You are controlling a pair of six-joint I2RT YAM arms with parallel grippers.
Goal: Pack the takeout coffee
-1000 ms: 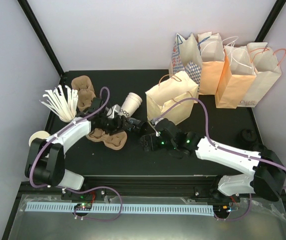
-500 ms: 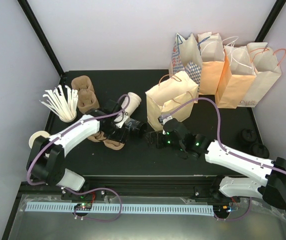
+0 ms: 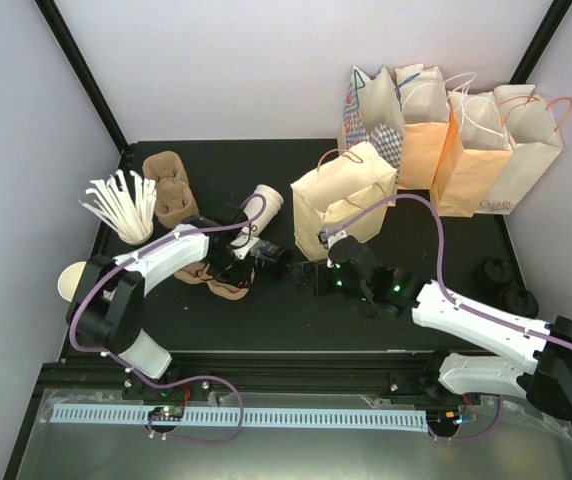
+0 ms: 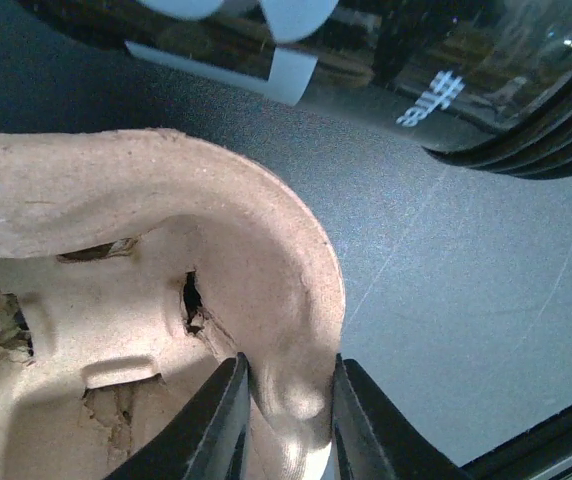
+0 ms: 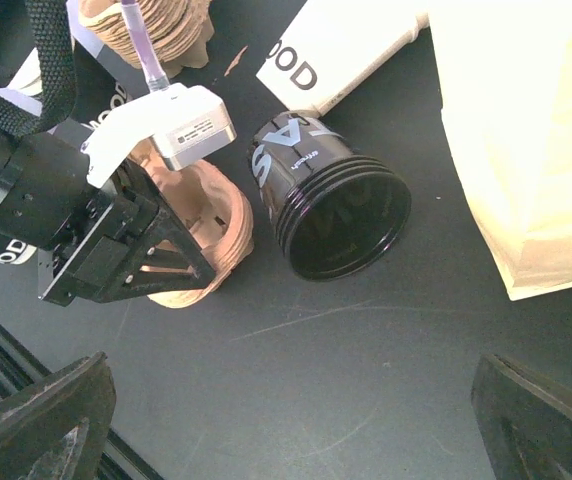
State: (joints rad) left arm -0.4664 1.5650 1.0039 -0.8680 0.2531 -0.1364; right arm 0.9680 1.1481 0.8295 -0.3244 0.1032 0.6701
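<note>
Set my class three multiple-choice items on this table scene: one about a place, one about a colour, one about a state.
1. Where is the left gripper?
A. inside a paper bag
B. on the pulp carrier's edge
C. among the straws

2. What colour is the cup lying beside that carrier?
A. black
B. red
C. green

3. How is the white lettered cup placed?
A. upright
B. inside a bag
C. lying on its side

Answers: 1 B, its fingers pinch the carrier's rim from both sides. 2 A, it is black with pale lettering. 3 C, its side rests on the table.
</note>
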